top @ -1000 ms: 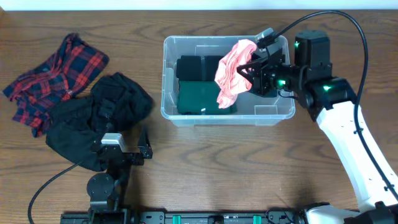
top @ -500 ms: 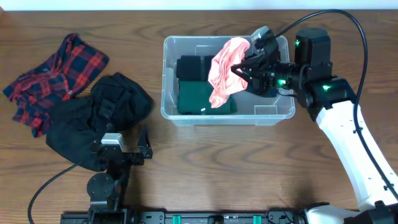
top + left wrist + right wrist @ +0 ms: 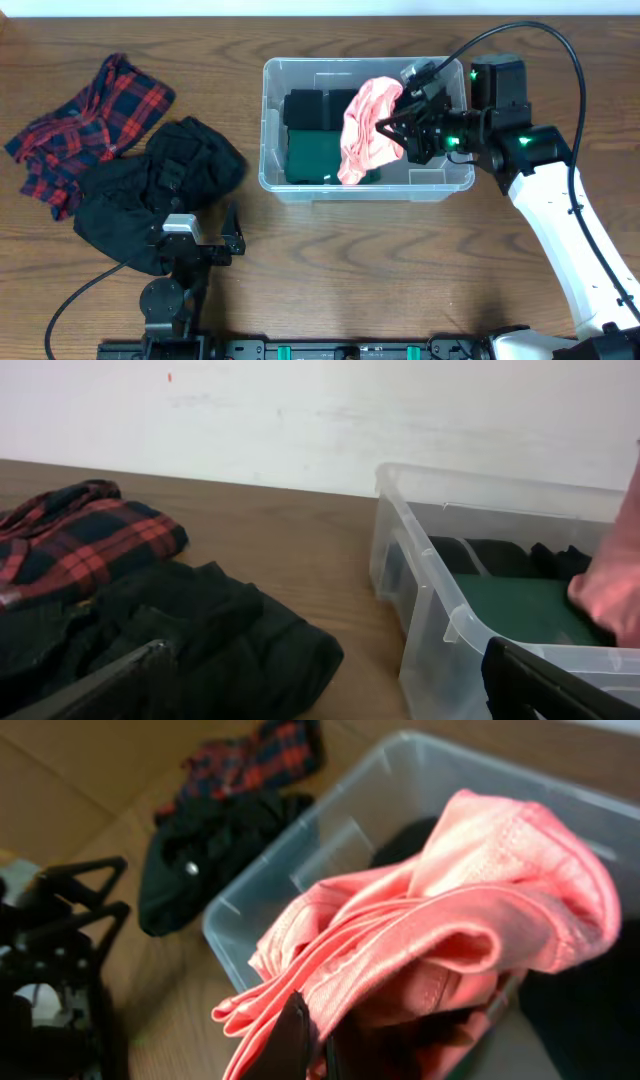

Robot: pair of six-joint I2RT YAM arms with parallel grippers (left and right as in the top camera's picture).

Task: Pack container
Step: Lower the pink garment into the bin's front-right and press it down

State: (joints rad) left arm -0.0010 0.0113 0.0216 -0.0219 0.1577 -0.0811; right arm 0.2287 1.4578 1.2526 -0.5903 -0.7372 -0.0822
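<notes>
- Across the far middle of the wooden table (image 3: 330, 290) sits the container (image 3: 340, 62), a clear, colourless plastic bin. It is rectangular with rounded corners and a thick rim, and it stands upright with its mouth open.
- Inside it, a dark green folded cloth (image 3: 312, 160) lies flat on the near side, and a black folded piece (image 3: 310, 108) lies beside it on the far side.
- Left of the container, apart from its wall, a black garment (image 3: 150, 195) lies in a loose heap. A red-and-black plaid shirt (image 3: 85, 120) is crumpled at its far-left edge, touching it.
- A pink cloth (image 3: 362, 135) hangs bunched over the container's right half, its lower end down inside, over the green cloth.
- The right gripper (image 3: 395, 128) reaches in from the container's right side, above the rim, with its fingers clamped on the pink cloth.
- The left gripper (image 3: 200, 225) rests at the near left by the black heap, well apart from the container, with its fingers spread wide and holding nothing.
</notes>
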